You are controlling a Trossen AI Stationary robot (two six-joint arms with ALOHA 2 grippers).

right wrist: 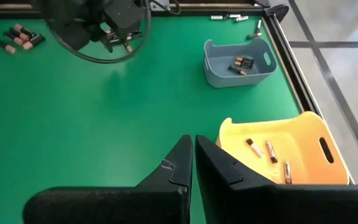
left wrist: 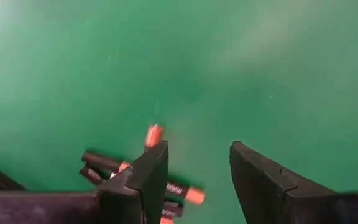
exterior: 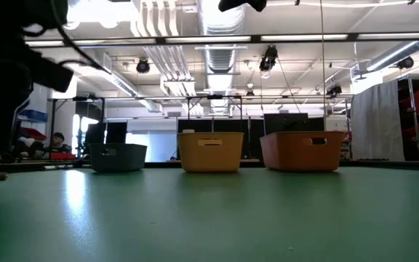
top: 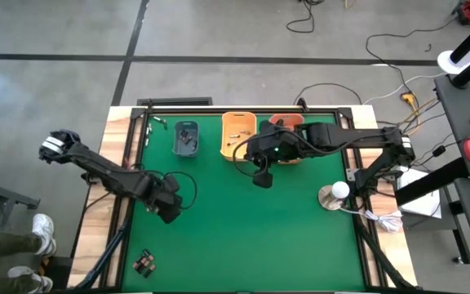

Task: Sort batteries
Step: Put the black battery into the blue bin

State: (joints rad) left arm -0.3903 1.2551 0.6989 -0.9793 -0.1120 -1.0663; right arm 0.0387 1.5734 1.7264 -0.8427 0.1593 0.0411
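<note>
Loose batteries (top: 144,261) lie in a small cluster at the near left corner of the green table (top: 243,229), dark cells with copper-coloured ends, some touching one another; the left wrist view shows them just past the left gripper (left wrist: 197,180), whose fingers stand apart with nothing between them. That gripper hovers over the left part of the mat, still short of the cluster in the high view. More batteries are already sorted: a few dark ones in the grey-blue bin (right wrist: 219,78), three lighter ones in the yellow bin (right wrist: 303,134), and some strays lie along the far edge of the table (right wrist: 232,17). An orange bin (exterior: 302,151) stands to the right of the yellow one. The right gripper (right wrist: 193,163) hangs above the middle of the table, just near of the yellow bin, its fingers pressed together and holding nothing. These cells look hard, smooth and light for the arm, round enough to roll or squirt sideways if pinched off-centre, so a hold across the middle of the barrel, fingers square to its length, seems safest; picking an outer cell first should avoid nudging its neighbours
</note>
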